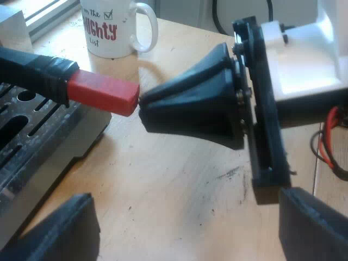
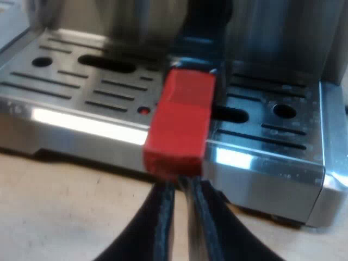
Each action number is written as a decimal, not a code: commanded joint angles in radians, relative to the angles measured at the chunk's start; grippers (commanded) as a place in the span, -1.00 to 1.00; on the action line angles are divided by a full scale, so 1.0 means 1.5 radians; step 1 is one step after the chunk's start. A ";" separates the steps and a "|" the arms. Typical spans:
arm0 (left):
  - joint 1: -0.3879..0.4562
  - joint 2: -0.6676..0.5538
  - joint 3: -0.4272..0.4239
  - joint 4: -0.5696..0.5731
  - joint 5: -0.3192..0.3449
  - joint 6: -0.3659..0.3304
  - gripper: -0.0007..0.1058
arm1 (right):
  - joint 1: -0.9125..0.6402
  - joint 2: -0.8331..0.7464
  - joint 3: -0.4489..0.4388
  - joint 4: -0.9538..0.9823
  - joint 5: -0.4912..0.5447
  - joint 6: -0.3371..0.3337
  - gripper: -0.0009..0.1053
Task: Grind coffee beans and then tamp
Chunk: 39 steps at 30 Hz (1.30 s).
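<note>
Two fingers of the right gripper (image 2: 182, 185) sit together, tips touching the holder handle's red end (image 2: 179, 125), which juts past the drip tray (image 2: 261, 163) edge; the left gripper (image 1: 185, 220) is spread apart.

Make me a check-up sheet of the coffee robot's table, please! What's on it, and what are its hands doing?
surface: wooden table, with a few dark specks on it.
job's things: espresso machine's slotted metal tray; the holder handle's red end sticks out over it.
clutter: white mug with red letters, upright on the table.
grippers: left hand open over the table; right hand shut, fingertips at the red end.
cables: black cable beyond the table's edge; whose it is, cannot tell.
surroundings: pale frame near the mug, maybe a window's.
</note>
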 commanded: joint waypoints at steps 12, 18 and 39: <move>0.000 -0.003 -0.002 0.002 0.006 0.002 0.34 | 0.053 -0.030 -0.004 0.072 0.014 0.039 0.17; 0.000 -0.003 -0.002 0.002 0.006 0.002 0.34 | 0.052 -0.081 -0.015 0.119 0.016 0.039 0.18; 0.000 -0.003 -0.002 -0.036 0.005 0.004 0.34 | -0.064 -0.072 -0.219 0.387 -0.136 0.098 0.18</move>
